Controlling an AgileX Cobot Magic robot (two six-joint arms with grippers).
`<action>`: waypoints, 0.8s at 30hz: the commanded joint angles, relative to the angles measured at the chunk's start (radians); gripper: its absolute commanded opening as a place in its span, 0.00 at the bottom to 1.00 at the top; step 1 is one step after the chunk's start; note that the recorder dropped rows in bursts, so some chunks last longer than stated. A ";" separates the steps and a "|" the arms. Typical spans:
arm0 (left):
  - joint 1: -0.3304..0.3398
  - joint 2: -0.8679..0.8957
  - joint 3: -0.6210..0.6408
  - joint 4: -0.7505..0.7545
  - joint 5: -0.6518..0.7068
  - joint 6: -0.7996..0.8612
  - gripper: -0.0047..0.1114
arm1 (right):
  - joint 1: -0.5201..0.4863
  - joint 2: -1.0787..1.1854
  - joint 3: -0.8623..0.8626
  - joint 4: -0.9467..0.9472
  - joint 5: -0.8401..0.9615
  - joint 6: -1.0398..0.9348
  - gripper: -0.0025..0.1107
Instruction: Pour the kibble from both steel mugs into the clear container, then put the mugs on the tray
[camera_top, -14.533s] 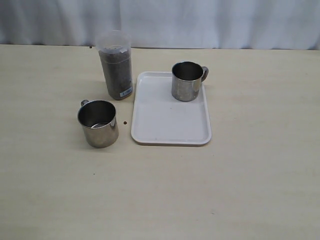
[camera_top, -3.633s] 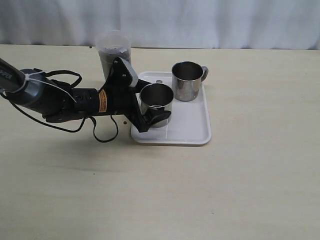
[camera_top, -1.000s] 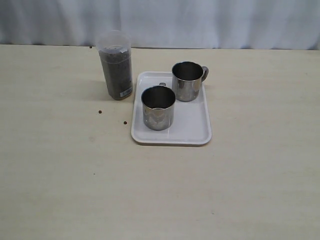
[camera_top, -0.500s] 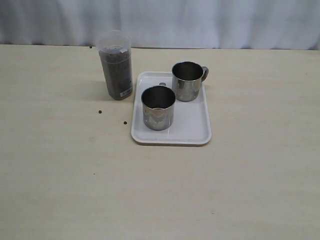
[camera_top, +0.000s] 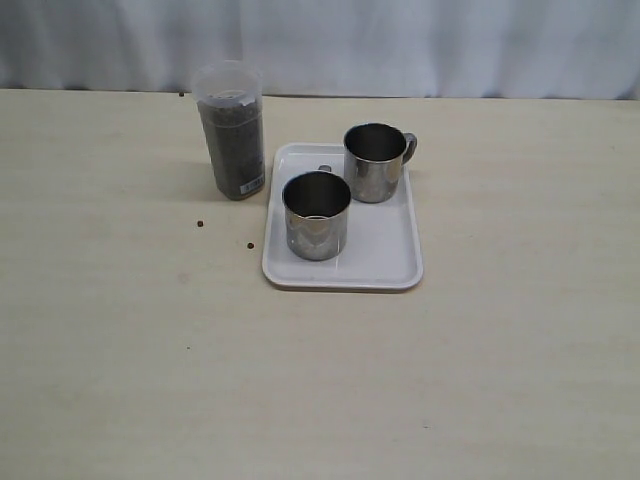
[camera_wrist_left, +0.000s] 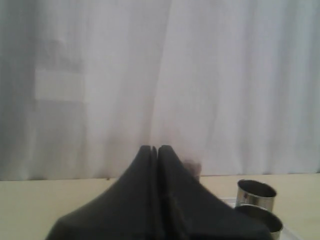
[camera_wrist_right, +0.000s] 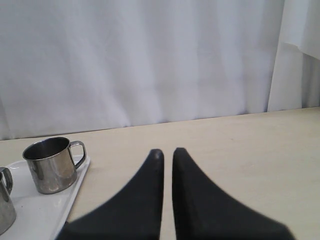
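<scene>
While neither arm shows in the exterior view, the stock stands as follows.

Exterior view:
- Clear container (camera_top: 230, 135): tall translucent cylinder with a label near its base. It stands upright on the tabletop (camera_top: 400, 380), just left of the tray's far left corner, and is filled most of the way with dark brown kibble (camera_top: 232, 150).
- Tray (camera_top: 385, 255): white, low-rimmed, with rounded corners.
- Near mug (camera_top: 316, 215) and far mug (camera_top: 374, 163): both shiny steel, upright on the tray and close together, with no kibble seen inside.
- Far mug handle: points right.
- Two stray pellets (camera_top: 200, 223): on the tabletop, left of the tray.
- Handling, judged: the mugs are rigid, light and slick-walled, best taken at the loop handle or across the rim. The container, being tall and loaded, is likely to tip if nudged high.
- Task, judged: complete apart from the stray pellets.

Left wrist view:
- Left gripper (camera_wrist_left: 157, 150): fingers pressed together, holding nothing and raised before a white curtain.
- Both mug rims show beyond it.

Right wrist view:
- Right gripper (camera_wrist_right: 167, 152): closed, tips a sliver apart, empty, above bare tabletop to the right of the tray.
- The far mug is in plain sight; the near mug is cut off at the frame edge.
</scene>
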 joint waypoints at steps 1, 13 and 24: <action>0.006 -0.004 0.010 -0.370 0.065 0.415 0.04 | -0.003 -0.004 0.003 0.003 0.001 -0.006 0.06; 0.059 -0.004 0.010 -0.368 0.209 0.420 0.04 | -0.003 -0.004 0.003 0.003 0.001 -0.006 0.06; 0.079 -0.004 0.010 -0.550 0.226 0.614 0.04 | -0.003 -0.004 0.003 0.003 0.001 -0.006 0.06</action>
